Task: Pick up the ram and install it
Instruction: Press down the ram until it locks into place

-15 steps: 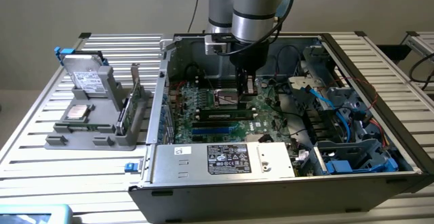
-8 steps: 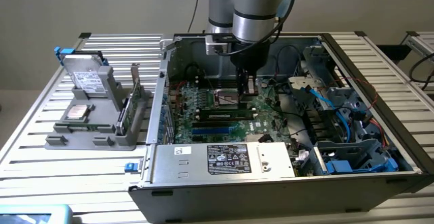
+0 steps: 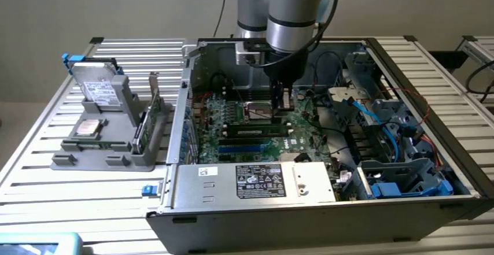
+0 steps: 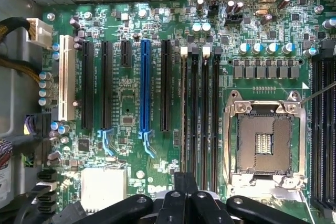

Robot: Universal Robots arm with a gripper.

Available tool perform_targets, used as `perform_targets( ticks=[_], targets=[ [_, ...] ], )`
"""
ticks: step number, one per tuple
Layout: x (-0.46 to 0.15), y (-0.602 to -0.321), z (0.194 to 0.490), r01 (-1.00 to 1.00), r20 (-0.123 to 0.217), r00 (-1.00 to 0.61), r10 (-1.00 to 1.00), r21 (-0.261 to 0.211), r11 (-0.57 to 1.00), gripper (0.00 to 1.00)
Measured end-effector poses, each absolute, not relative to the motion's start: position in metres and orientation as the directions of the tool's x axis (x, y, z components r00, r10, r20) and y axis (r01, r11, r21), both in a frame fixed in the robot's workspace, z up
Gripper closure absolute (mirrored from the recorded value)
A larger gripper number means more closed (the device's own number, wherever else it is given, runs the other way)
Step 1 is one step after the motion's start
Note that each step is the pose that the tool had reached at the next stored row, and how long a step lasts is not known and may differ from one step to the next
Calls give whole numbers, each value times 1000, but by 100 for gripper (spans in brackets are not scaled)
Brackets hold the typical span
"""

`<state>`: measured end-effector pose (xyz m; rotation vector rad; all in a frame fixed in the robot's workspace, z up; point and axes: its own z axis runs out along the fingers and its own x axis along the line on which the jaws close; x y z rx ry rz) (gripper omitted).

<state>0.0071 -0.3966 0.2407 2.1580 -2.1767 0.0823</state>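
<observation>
The ram [image 3: 253, 132], a thin green stick with a pale label, stands on edge in one of the black memory slots of the motherboard [image 3: 231, 116] inside the open computer case. My gripper [image 3: 279, 106] hangs just above and behind it, over the slots and the processor socket [image 3: 260, 114]. Its fingers are shut, with nothing visible between them. In the wrist view the shut gripper [image 4: 184, 182] points down at the row of long black memory slots [image 4: 200, 108], beside the open socket [image 4: 265, 142].
A grey holder [image 3: 66, 159] at the exterior view's left carries a hard drive [image 3: 99, 90] and a green expansion card [image 3: 147, 119]. The power supply [image 3: 255, 181] lines the case front. Cables and drive bays [image 3: 386, 128] crowd the right side. Expansion slots [image 4: 145, 87] lie beside the memory slots.
</observation>
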Motion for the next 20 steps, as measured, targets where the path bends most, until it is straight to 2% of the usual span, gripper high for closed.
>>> perform_targets(
  ticks=[20],
  targets=[
    [7, -397, 236, -999, 98, -43, -994, 1, 44, 89]
  ],
)
